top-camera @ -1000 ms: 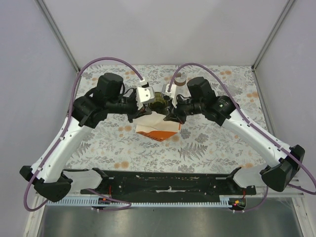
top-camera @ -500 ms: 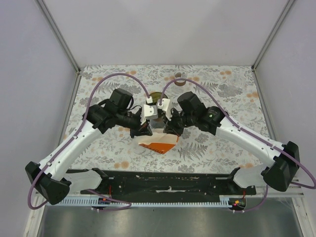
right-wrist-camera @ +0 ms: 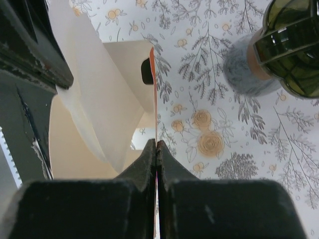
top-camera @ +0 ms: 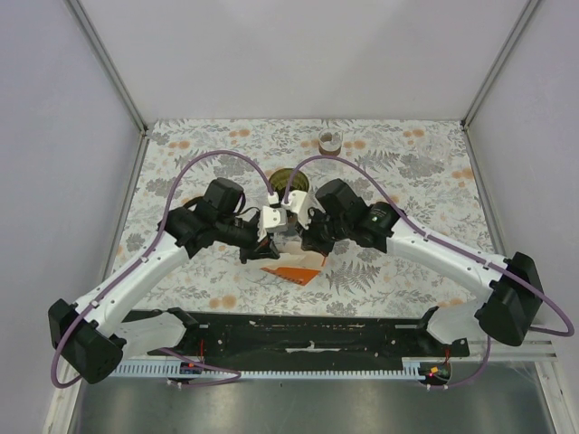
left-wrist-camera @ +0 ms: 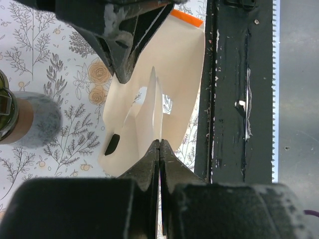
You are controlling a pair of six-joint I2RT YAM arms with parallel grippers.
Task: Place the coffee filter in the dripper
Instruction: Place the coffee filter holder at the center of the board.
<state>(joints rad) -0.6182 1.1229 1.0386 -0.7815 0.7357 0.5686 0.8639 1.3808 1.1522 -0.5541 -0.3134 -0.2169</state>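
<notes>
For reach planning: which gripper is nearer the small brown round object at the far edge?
Right. Right gripper: slightly left of the brown round object, on its near side. Left gripper: farther left.

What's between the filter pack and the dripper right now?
Nothing: only bare floral tablecloth separates filter pack and dripper, clearest in the right wrist view.

White coffee filter (right-wrist-camera: 89, 89), orange-edged packet (left-wrist-camera: 182, 64), green dripper (right-wrist-camera: 294, 45) — floral tablecloth (right-wrist-camera: 199, 74) (grey, orange).

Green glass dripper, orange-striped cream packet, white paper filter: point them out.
Green glass dripper (right-wrist-camera: 293, 52), right wrist view, green glass side.
Orange-striped cream packet (top-camera: 297, 269), top external view, orange stripe.
White paper filter (right-wrist-camera: 87, 84), right wrist view, flat middle.
</notes>
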